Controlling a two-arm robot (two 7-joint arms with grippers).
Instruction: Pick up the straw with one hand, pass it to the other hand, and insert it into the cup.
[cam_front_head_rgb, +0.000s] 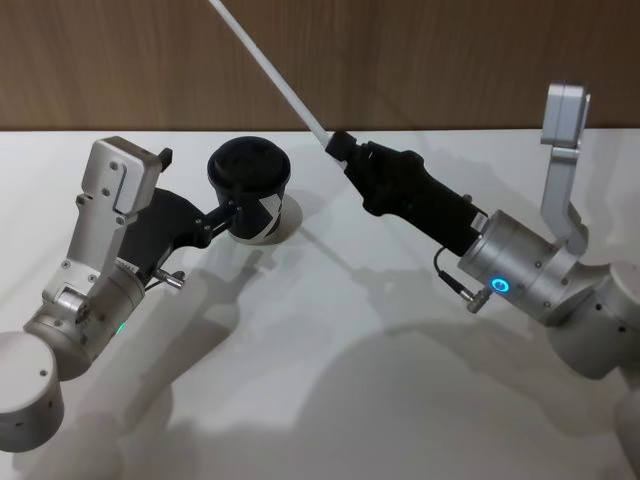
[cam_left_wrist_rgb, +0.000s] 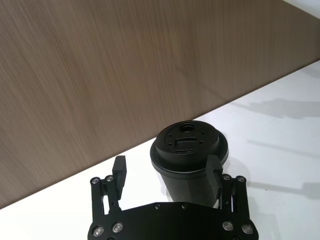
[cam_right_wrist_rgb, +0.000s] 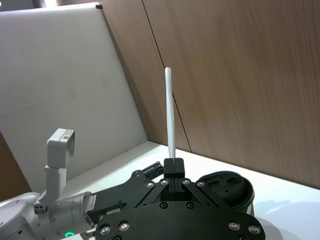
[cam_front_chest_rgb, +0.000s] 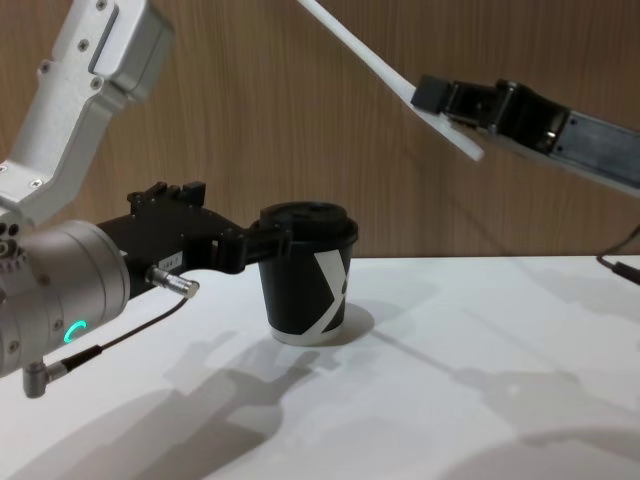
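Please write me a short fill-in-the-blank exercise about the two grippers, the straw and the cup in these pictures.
1. The right gripper is ____ on the straw.
2. The straw's colour is ____.
3. The cup stands ____ on the table.
4. The left gripper, at the cup, has its fingers ____.
Missing words: shut; white; upright; open.

No words, brands or numbers can be read anywhere; the one clear sign is a white angular mark (cam_front_chest_rgb: 330, 290) on the side of the black cup (cam_front_chest_rgb: 295, 300), and a small pale label (cam_front_chest_rgb: 166, 262) on the left hand (cam_front_chest_rgb: 300, 238) is too small to make out.
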